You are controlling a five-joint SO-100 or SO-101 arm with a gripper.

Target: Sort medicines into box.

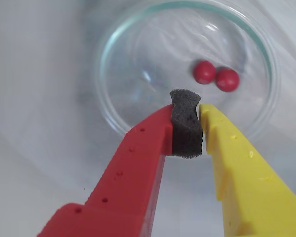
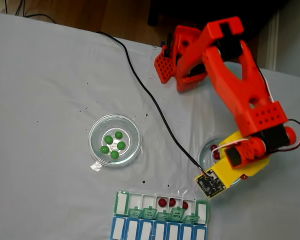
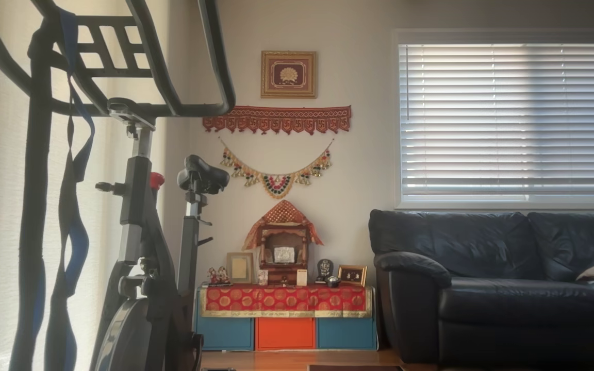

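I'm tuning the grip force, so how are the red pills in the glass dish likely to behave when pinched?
The red pills look round and glossy, so they would probably roll or squirt sideways under an off-centre pinch. The dish has a smooth bottom, which likely lets them skate, though its rim should contain them. The foam pad between the gripper fingers may help hold them.

This is a home, a living room by the look of it. The other view shows a dark leather sofa (image 3: 503, 278) under a window with slatted blinds (image 3: 511, 121), an exercise bike (image 3: 147, 247), and a small household shrine (image 3: 282, 242) on a cloth-covered cabinet (image 3: 284, 322), with a framed picture (image 3: 288, 74) and garlands on the wall. In the fixed view, a wooden floor (image 2: 90, 15) lies beyond the cloth-covered tabletop (image 2: 50, 90).
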